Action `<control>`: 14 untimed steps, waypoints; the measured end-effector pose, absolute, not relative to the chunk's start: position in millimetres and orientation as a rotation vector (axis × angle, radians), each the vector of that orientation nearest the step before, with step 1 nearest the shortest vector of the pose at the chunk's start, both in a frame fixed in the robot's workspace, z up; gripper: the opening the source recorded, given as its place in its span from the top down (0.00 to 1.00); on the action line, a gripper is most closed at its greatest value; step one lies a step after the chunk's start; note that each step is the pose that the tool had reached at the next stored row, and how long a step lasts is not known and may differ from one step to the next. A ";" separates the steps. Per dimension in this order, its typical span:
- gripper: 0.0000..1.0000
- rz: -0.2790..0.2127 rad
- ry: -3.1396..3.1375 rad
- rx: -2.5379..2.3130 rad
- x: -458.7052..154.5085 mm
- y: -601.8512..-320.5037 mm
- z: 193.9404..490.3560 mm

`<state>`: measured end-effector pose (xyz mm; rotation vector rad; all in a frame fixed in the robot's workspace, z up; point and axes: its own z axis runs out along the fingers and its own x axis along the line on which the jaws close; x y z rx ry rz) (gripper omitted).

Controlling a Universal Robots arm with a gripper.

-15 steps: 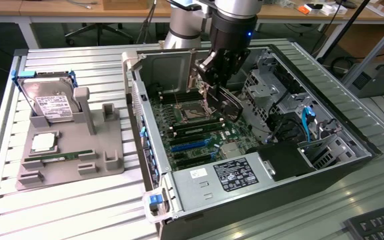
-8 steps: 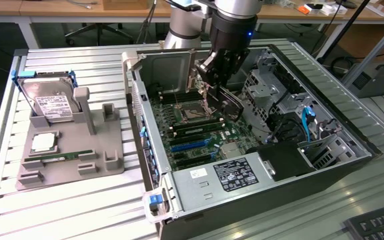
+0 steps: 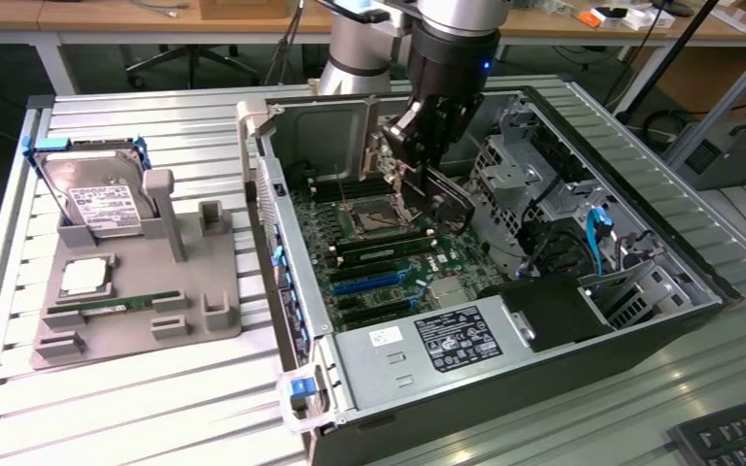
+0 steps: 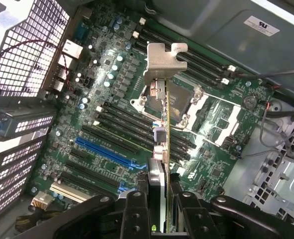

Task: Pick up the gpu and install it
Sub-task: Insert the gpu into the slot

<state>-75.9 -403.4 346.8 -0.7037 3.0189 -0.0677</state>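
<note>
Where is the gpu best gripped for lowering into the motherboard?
Its upper long edge, from above, pinching the flat faces, as the gripper does now: the gpu is thin and edge-on, leaving its metal bracket and slot edge free.

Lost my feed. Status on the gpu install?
Copy: gripper shut on gpu. Held edge-on over motherboard, inside case. Nothing seen in the way.

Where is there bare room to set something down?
Bare table nearer the camera than the tray, and beyond the hard drive. Crowded inside the case, where the hand holds the gpu.
</note>
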 end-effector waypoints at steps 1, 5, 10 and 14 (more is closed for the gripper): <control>0.73 -0.068 3.017 -0.709 -75.9 -403.4 346.8; 0.73 -0.067 3.012 -0.731 -75.9 -403.4 346.8; 0.73 -0.068 2.999 -0.781 -76.0 -403.4 346.8; 0.73 -0.067 2.988 -0.820 -75.9 -403.4 346.8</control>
